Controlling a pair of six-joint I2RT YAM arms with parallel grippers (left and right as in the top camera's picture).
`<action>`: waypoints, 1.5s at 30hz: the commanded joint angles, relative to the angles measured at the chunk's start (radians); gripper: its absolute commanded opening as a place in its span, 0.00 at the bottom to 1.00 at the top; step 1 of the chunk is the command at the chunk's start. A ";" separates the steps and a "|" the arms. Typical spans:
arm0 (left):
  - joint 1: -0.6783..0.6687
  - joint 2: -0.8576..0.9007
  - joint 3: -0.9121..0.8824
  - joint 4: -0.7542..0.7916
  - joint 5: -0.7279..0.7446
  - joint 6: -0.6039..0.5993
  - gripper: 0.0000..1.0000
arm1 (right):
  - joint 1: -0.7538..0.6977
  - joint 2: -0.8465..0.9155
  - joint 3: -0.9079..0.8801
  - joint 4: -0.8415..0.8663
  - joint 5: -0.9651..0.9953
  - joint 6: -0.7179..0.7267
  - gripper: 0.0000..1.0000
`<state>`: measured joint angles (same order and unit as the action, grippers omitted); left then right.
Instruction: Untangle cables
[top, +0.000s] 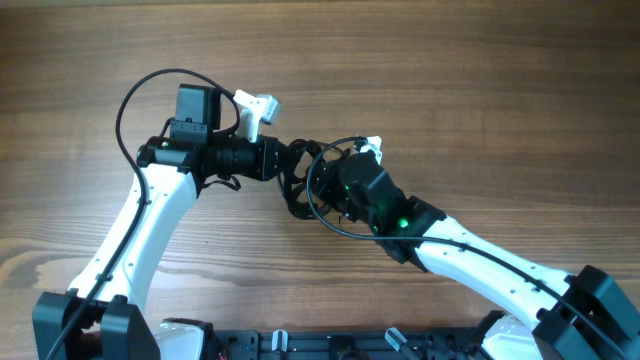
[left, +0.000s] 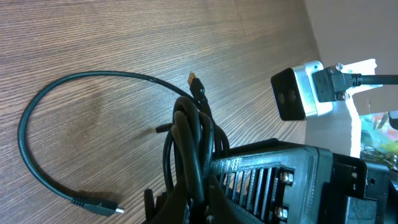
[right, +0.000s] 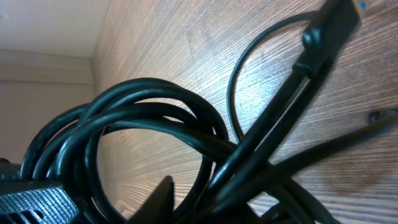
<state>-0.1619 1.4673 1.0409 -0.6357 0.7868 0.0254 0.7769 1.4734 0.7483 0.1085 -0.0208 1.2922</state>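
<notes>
The cables (top: 303, 182) are a black bunch between my two grippers at mid-table. My left gripper (top: 288, 160) reaches in from the left. In the left wrist view it (left: 202, 202) is shut on the upright bundle (left: 189, 140). One loose strand (left: 37, 118) loops left and ends in a small plug (left: 99, 204). A gold-tipped plug (left: 194, 79) sticks up behind the bundle. My right gripper (top: 345, 185) meets the bunch from the right. In the right wrist view its one visible finger (right: 165, 193) presses against coiled cables (right: 149, 106); the other finger is hidden. A blue-tipped plug (right: 339, 18) points away.
The wooden table (top: 450, 90) surrounds the bunch. The right arm's white wrist camera (left: 298, 93) sits close to the right of the left gripper. A thicker arm wire (top: 135, 95) arcs over the left arm. Arm bases stand at the front edge (top: 300, 345).
</notes>
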 joint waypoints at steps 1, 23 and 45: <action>-0.003 -0.026 0.011 0.002 0.039 0.019 0.04 | -0.006 0.018 0.002 0.002 0.021 0.000 0.17; 0.338 -0.026 0.011 0.000 0.100 -0.270 0.04 | -0.006 0.018 0.002 -0.096 0.020 -0.062 0.04; 0.392 -0.026 0.011 -0.015 0.398 -0.240 0.04 | -0.006 0.018 0.002 0.032 0.018 -0.059 0.04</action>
<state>0.2550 1.4666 1.0370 -0.6567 1.1282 -0.2749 0.7769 1.4754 0.7654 0.0872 -0.0105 1.2556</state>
